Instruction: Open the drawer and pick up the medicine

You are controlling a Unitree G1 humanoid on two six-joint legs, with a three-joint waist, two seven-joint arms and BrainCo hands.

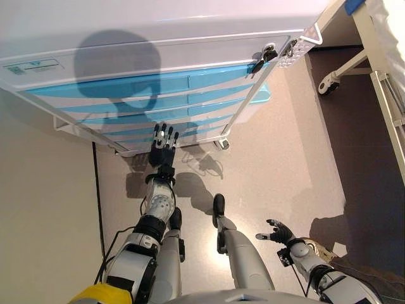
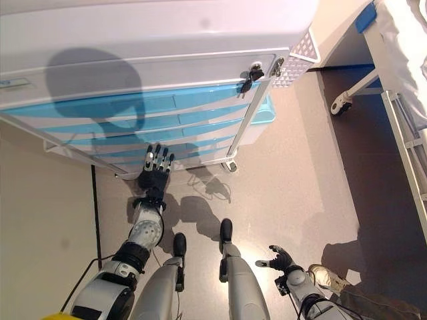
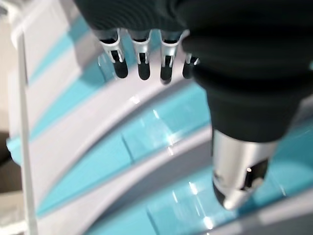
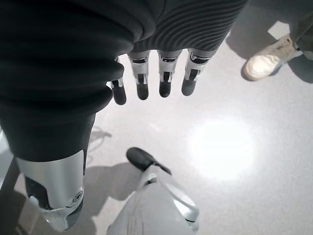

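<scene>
I hold my left hand [image 1: 163, 147] stretched forward and low, fingers [image 3: 142, 63] straight and spread, grasping nothing, because the drawers sit near the floor and I need the tips lined up with a front before I can hook it. It hovers close in front of the lower part of the drawer cart [image 1: 158, 69]; I cannot tell whether the tips touch the plastic yet. My right hand [image 1: 278, 231] hangs off to the side over the floor [image 1: 278, 152], loosely open and empty, kept out of the way since one hand should be enough for the pull.

The cart is a white frame with a smooth flat top, standing on a small caster [image 1: 223, 144] at its corner. Its drawers [image 2: 153, 107] are stacked closely, each front a glossy translucent blue plastic [image 3: 146, 142] band set between curved white rails, with a raised rectangular panel in the middle of the front that reads as the pull. All of them look closed. A dark bunch of keys [image 1: 262, 58] hangs at the upper corner beside a perforated white panel [image 2: 300, 53].

The medicine is nowhere visible; I judge it lies inside one of the shut drawers, though the tinted fronts show nothing of it. A person's light shoe [image 4: 266, 61] stands on the floor beyond my right hand.
</scene>
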